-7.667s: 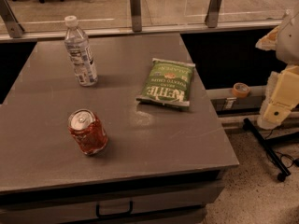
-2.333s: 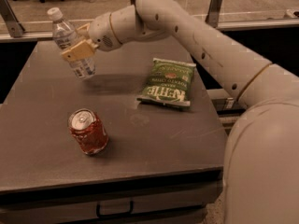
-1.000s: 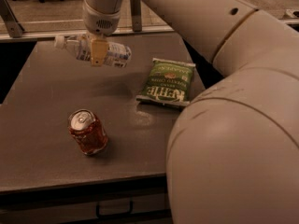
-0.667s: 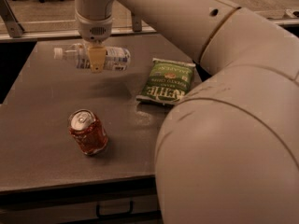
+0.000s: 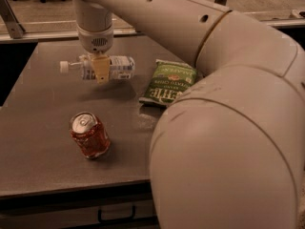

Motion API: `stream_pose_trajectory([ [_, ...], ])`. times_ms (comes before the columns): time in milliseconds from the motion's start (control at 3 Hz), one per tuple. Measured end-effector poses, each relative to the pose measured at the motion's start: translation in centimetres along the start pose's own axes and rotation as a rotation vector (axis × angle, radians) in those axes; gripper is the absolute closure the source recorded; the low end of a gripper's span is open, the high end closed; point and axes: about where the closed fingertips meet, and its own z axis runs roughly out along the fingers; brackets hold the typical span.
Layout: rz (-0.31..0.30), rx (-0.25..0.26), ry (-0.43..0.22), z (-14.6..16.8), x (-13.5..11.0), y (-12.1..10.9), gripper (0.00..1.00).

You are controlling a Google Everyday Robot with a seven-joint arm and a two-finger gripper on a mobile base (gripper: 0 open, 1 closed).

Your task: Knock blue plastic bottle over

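Note:
The blue plastic bottle (image 5: pixel 119 67) is clear with a white label. It lies horizontal over the far middle of the grey table (image 5: pixel 38 171), its white cap (image 5: pixel 64 67) pointing left. My gripper (image 5: pixel 100 69) comes straight down from above and is opening around the bottle's middle. One yellow finger (image 5: pixel 100 73) crosses the bottle's front side. A shadow on the table just below suggests the bottle hangs slightly above the surface.
A red soda can (image 5: pixel 89 135) stands upright on the near left of the table. A green chip bag (image 5: pixel 167 82) lies flat right of the bottle. My large white arm (image 5: pixel 228 128) fills the right side. A drawer handle (image 5: pixel 116 216) shows below the table's front edge.
The bottle, upright at first, was gripped, tilted and turned horizontal. Over the last second it and the gripper have moved lower in view, toward the table's middle.

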Motion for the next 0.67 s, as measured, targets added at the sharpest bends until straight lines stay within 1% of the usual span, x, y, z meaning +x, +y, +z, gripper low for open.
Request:
stream_pose_trajectory([
  [333, 0.005, -0.006, 0.002, 0.24, 0.19, 0.09, 0.00],
  [667, 0.009, -0.008, -0.001, 0.28, 0.28, 0.15, 0.00],
])
